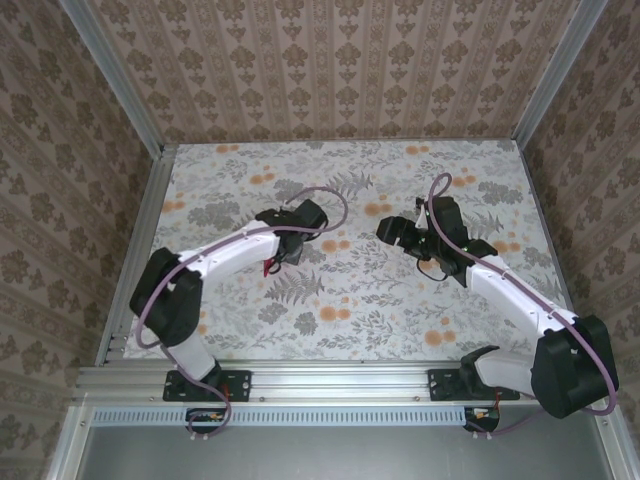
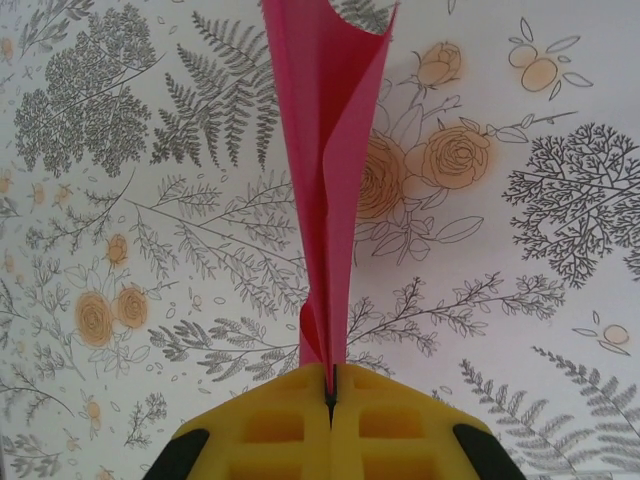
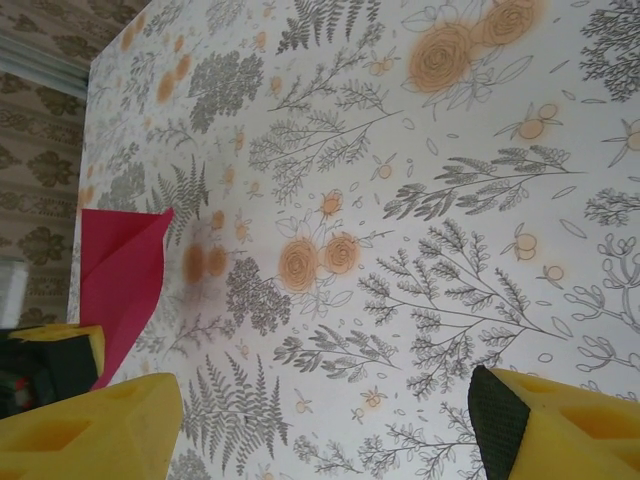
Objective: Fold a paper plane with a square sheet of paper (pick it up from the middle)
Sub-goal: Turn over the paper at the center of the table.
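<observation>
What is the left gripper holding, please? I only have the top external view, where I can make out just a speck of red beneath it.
Observer: In the left wrist view, the left gripper is shut on a folded pink paper, its layers pressed together between the yellow fingers.
Operator: Is the right gripper touching it too?
Observer: No. The right gripper is open, with the bare floral table surface between its fingers.
Operator: Where is the paper relative to it?
Observer: In the right wrist view, a pointed corner of the paper sits off to the left, apart from the right fingers.
</observation>
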Robot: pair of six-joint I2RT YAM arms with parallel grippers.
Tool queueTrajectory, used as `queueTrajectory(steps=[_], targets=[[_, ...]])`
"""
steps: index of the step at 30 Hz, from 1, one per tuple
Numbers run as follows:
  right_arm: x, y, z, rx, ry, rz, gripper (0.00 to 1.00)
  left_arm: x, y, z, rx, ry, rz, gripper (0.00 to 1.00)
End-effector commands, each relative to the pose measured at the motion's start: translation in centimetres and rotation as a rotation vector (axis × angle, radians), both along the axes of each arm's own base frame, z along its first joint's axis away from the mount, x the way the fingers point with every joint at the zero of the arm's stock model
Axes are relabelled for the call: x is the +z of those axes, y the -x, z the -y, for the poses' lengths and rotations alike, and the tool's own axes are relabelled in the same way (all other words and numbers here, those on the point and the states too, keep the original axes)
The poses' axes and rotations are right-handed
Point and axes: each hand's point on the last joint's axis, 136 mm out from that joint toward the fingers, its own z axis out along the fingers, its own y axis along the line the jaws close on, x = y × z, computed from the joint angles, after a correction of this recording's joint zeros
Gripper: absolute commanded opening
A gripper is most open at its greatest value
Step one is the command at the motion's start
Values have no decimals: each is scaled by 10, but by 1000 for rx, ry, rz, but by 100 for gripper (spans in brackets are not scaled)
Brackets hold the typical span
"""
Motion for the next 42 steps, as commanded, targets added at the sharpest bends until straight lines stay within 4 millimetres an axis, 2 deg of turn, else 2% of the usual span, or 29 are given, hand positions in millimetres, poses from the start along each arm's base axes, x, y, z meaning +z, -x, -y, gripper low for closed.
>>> queueTrajectory(steps=[1,6,10,13,17,22,25,29,34,36,39,42], targets=[[-4,6,13,-37,50,-2,78,-8,-3,11,2,-44,9,8],[-6,9,21,-62,63,-10,78,-38,3,42,-34,-21,-61,18],[-8,11,27,-82,77,-18,78,-45,9,64,-61,88,-111,31],[-9,12,28,-86,84,-19,78,-38,14,77,-83,193,-137,40],[-11,11,25,-68,89,-30,78,-20,18,85,-82,395,-171,45],[-11,9,4,-18,116,-32,76,7,18,76,-44,692,-193,53],[-9,8,-26,44,161,-24,74,20,17,60,-6,824,-188,60],[-9,8,-78,148,217,-15,69,26,13,22,101,904,-143,64],[-9,17,-155,298,283,0,60,9,14,-39,307,935,-100,67],[-19,22,-183,352,321,-15,57,0,18,-57,377,954,-92,68],[-33,24,-219,407,318,-47,52,-7,23,-74,434,976,-83,70],[-48,21,-242,438,306,-82,49,-11,27,-81,458,988,-87,71]])
